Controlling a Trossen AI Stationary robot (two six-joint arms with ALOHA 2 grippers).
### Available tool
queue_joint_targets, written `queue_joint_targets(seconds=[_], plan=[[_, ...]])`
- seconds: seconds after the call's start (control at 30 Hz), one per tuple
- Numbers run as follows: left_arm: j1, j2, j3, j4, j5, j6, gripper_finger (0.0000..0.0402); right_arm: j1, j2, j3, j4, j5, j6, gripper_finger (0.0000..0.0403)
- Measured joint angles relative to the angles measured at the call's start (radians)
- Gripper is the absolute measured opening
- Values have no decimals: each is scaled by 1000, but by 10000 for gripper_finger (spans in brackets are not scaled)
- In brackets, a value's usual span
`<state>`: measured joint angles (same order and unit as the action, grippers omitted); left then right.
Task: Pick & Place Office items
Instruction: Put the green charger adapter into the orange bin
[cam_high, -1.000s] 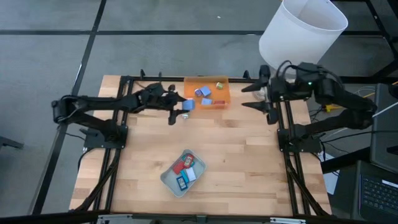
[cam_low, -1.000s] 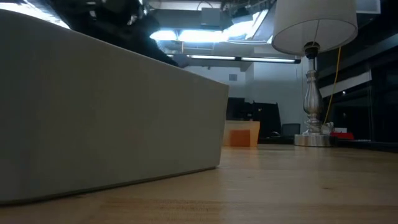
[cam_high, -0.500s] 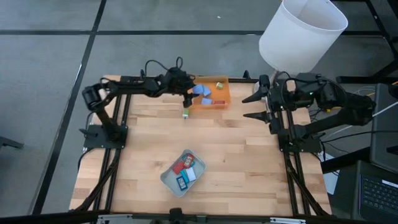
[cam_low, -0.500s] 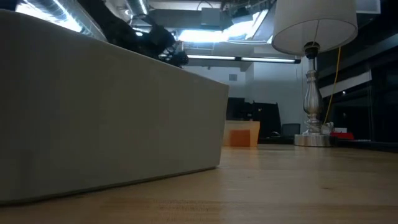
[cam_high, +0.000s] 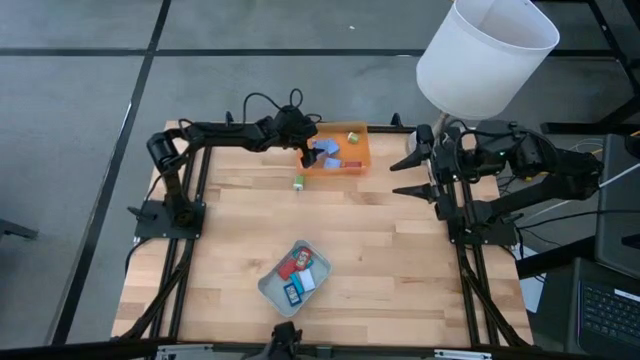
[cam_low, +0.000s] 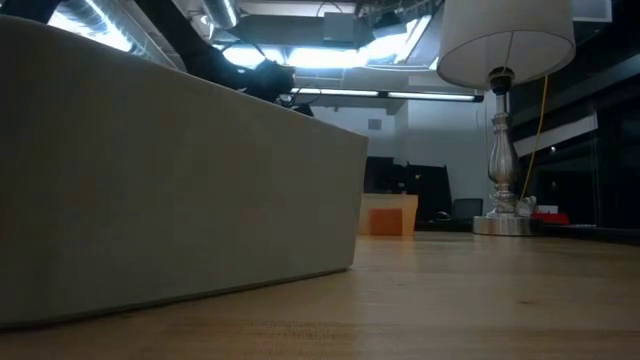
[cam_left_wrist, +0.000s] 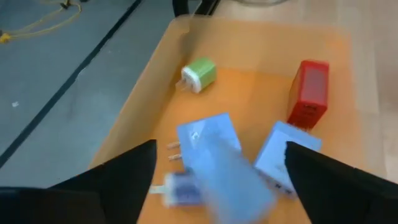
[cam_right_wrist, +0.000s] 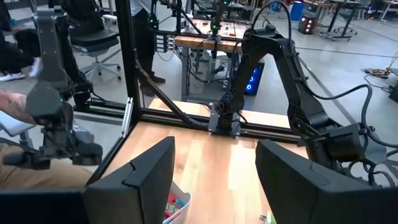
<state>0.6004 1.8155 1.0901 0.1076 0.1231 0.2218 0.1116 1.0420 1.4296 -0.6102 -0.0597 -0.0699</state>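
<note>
Items (cam_left_wrist: 214, 155) in orange tray (cam_high: 360, 160), far edge: my left gripper (cam_high: 306, 156) spread above, next leave for the green piece on the table; right gripper (cam_high: 418, 172) spread, idle.

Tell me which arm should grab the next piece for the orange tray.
Left. The left gripper hangs open over the orange tray, a blue piece between its fingers. The right gripper waits at the table's right edge.
</note>
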Motion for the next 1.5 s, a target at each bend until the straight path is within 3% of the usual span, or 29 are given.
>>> queue_joint_targets(seconds=[0.13,0.33,0.67,0.8,0.9,1.0,1.13,1.3,1.5], plan=[[-6,-21,0,5,-6,-2,364,0,0,0,-4,0,-17,221],[-48,-68,0,-24,-147,-85,358,0,0,0,-21,-8,-25,221],[-274,-109,0,-101,-549,-329,355,0,0,0,-121,-10,-74,221],[-409,-110,0,-91,-791,-434,355,0,0,0,-142,-57,-101,221],[-507,-110,0,-94,-946,-561,355,0,0,0,-146,-82,-118,221],[-588,-111,0,-140,-1034,-742,351,0,0,0,-144,-101,-141,221],[-679,-99,-1,-357,-1196,-1061,340,5,-6,0,-127,-133,-147,221],[-746,-99,-1,-635,-1196,-1361,325,51,-42,0,-68,-135,-125,221],[-775,-87,-1,-749,-1134,-1491,309,137,-141,-27,4,-128,-150,221]])
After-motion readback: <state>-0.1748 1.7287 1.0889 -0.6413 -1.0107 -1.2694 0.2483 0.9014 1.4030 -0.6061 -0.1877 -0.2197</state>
